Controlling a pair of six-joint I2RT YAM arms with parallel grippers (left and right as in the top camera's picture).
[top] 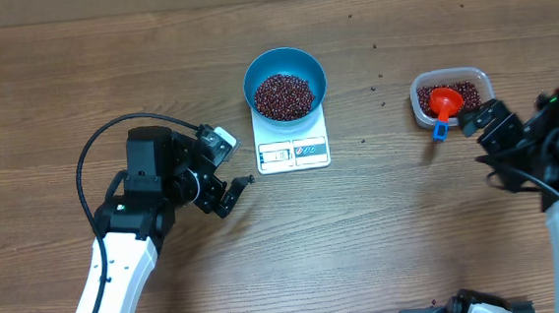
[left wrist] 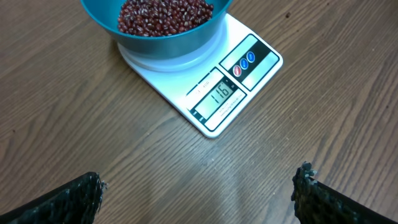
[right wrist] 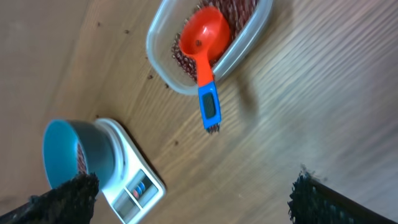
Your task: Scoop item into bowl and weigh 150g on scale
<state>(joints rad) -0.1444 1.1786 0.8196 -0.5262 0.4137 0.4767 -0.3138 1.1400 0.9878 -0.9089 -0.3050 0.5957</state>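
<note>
The blue bowl (top: 256, 71) stands on the white scale (top: 294, 151), filled with dark red beans (top: 284, 95). In the left wrist view the bowl (left wrist: 168, 43) and the scale (left wrist: 249, 62) lie ahead, and the display reads 116. My left gripper (top: 229, 170) (left wrist: 199, 180) is open and empty, left of the scale. A red scoop with a blue handle (top: 441, 108) (right wrist: 204, 37) lies in the clear tub (top: 421, 102) of beans, its handle over the rim. My right gripper (top: 484, 142) (right wrist: 194, 183) is open and empty, just right of the scoop.
A few loose beans (top: 378, 81) lie scattered on the wooden table between the scale and the tub. The right wrist view also shows the bowl (right wrist: 62, 155) and scale (right wrist: 134, 180) at lower left, and stray beans (right wrist: 150, 77) beside the tub (right wrist: 163, 70).
</note>
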